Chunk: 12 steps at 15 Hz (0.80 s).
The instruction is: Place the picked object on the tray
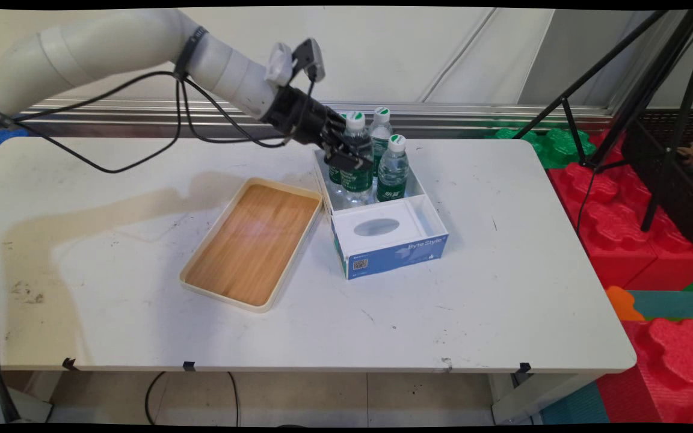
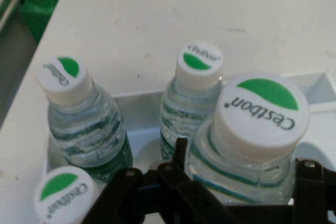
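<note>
White table [image 1: 503,300]: four bottles [image 2: 252,145], seemingly one gripped.

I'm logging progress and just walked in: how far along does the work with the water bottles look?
Done: nothing that shows; three Cestbon water bottles stand in the blue-and-white box, none on the wooden tray beside it. In hand: the gripper is around one bottle, which is being lifted from the box. Left: every bottle, if they are meant to leave the box.
</note>
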Each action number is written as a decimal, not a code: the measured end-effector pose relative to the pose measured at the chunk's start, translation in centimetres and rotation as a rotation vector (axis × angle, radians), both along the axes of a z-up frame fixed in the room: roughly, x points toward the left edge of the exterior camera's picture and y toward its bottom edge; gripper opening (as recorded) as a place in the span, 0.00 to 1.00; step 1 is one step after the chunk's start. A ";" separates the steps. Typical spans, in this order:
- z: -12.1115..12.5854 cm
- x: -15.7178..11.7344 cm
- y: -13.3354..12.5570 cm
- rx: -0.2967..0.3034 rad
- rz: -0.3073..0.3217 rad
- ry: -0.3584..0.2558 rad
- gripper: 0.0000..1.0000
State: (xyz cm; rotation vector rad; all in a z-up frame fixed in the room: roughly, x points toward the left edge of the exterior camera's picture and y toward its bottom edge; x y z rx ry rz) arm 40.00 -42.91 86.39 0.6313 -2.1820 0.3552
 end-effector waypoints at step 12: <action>7.5 6.4 7.1 -0.038 0.006 0.049 0.00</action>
